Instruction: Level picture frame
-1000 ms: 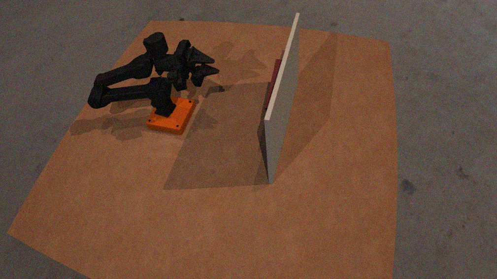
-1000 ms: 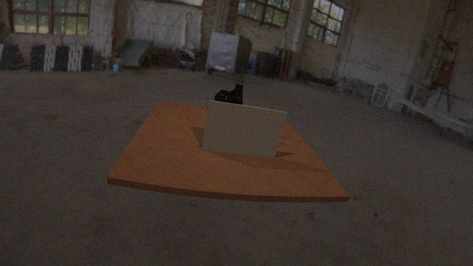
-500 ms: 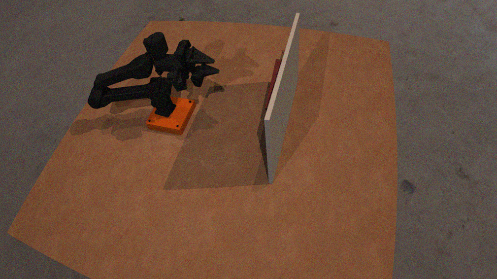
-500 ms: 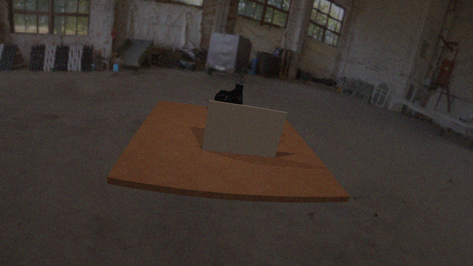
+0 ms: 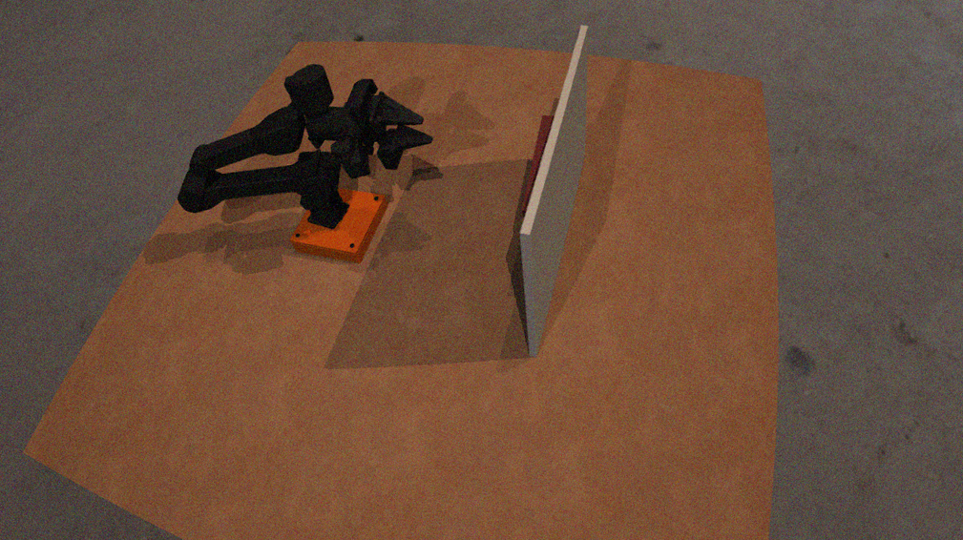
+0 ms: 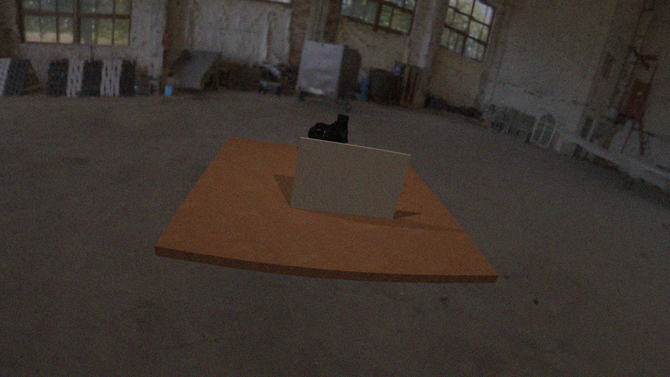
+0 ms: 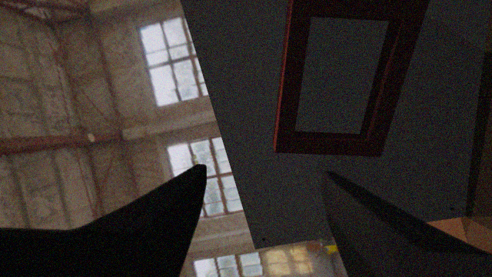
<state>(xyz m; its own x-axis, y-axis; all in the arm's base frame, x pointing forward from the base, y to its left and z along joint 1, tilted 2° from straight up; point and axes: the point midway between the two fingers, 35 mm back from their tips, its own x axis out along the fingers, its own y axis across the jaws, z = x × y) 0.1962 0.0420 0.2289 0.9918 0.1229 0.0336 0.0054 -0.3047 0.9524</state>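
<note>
The dark red picture frame (image 5: 541,139) (image 7: 327,143) hangs on the robot-facing side of the upright grey panel (image 5: 556,195) (image 6: 348,178) (image 7: 246,96). In the wrist view the frame's bars are not parallel to the panel's edges. The panel's top edge runs down the left there, and the frame's end at the bottom of that view sits closer to it, so the frame hangs crooked with that end high. The screw and the notched strip are hidden. My gripper (image 5: 426,129) (image 7: 264,176) is open and empty, off the panel and away from the frame.
The panel stands on the orange-brown table (image 5: 377,457) (image 6: 224,224) and hides the frame in the exterior view. The arm's orange base (image 5: 364,213) is on the table, left of the panel in the top view. Shadows fall on both sides of the panel.
</note>
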